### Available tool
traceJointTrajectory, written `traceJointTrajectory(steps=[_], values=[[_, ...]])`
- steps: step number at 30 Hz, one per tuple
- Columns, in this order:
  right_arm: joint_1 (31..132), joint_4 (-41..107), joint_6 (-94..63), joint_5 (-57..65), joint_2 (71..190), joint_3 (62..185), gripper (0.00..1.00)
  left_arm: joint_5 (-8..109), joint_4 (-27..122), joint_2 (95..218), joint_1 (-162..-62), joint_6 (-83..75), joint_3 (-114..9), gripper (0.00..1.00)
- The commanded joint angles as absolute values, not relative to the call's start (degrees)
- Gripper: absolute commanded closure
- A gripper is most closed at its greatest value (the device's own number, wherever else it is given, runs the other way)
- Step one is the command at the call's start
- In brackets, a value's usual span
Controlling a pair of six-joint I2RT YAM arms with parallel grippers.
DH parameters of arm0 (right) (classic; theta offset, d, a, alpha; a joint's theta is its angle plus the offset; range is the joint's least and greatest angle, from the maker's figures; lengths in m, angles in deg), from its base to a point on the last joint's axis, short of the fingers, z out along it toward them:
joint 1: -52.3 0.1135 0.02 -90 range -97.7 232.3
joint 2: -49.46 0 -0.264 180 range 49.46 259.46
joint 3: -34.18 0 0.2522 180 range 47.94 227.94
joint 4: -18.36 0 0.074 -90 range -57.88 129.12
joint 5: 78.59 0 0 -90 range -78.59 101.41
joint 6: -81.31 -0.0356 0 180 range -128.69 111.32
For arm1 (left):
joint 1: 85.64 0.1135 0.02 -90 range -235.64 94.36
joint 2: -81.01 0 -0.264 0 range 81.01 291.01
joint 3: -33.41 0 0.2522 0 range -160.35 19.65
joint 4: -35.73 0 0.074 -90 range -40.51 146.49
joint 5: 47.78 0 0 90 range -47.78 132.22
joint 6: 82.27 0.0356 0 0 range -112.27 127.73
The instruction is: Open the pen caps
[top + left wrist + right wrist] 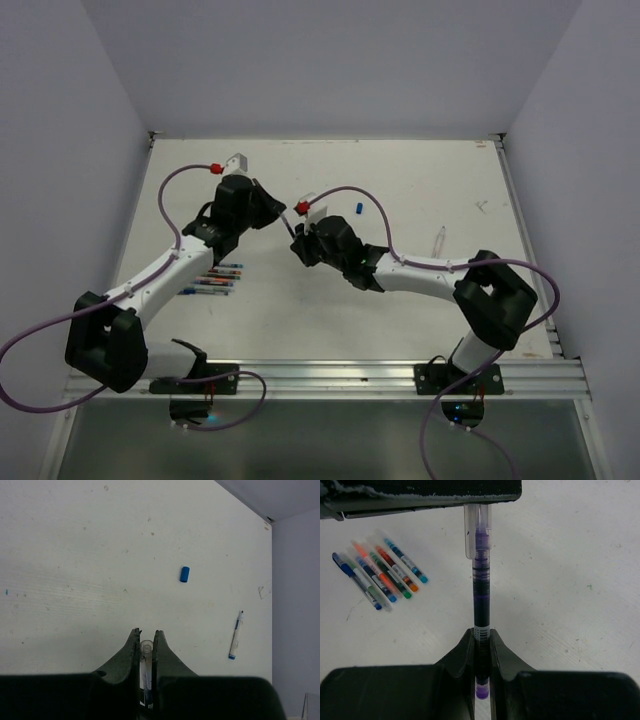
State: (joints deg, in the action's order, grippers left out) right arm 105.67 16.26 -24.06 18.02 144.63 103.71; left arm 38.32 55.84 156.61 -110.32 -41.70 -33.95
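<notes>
Right wrist: right pincer [481, 632] clamps purple pen [481, 580], left pincer [146, 636] clamps clear cap [479, 520]; table [430, 190] edges far.

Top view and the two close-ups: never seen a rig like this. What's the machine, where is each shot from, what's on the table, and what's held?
The machine is two robot arms bolted at the near edge of a table. The top view looks down from above and behind them, with the left arm on the left and the right arm on the right. The other two pictures come from a camera on each wrist. Each looks along that arm's own jaws, the dark shapes at the bottom of the picture. On the table lie a row of pens, a loose blue cap and a lone pen. Between the arms is one purple pen. The right jaws are shut on its barrel and the left jaws are shut on its clear cap, which is not yet off.
</notes>
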Motion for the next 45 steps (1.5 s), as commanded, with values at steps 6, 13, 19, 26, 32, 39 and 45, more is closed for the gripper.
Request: traceJointTrajectory(steps=[6, 13, 19, 26, 32, 39, 45], values=[[106.62, 23.41, -25.3, 18.0, 142.36, 99.45, 1.0, 25.0, 51.43, 156.95, -107.87, -39.65, -39.4, 1.0], [108.81, 22.27, -27.05, 16.95, 141.31, 96.37, 1.0, 24.74, 46.77, 155.81, -107.79, -33.41, -40.2, 1.0], [110.58, 22.8, -28.02, 17.73, 140.51, 95.23, 1.0, 21.92, 46.77, 155.54, -107.79, -31.73, -41.34, 1.0], [109.88, 26.39, -31.09, 27.01, 135.26, 95.48, 1.0, 26.38, 48.08, 157.11, -107.79, -29.45, -42.39, 1.0], [96.97, 38.69, -35.48, 27.84, 130.41, 98.91, 1.0, 37.63, 49.14, 165.19, -109.01, -24.44, -45.2, 1.0], [78.88, 52.4, -36.55, 32.41, 123.48, 100.68, 1.0, 45.38, 49.23, 177.15, -110.95, -20.31, -52.84, 1.0], [65.43, 54.97, -36.55, 27.77, 118.9, 95.15, 1.0, 48.73, 52.04, 188.14, -112.62, -17.85, -61.81, 1.0]])
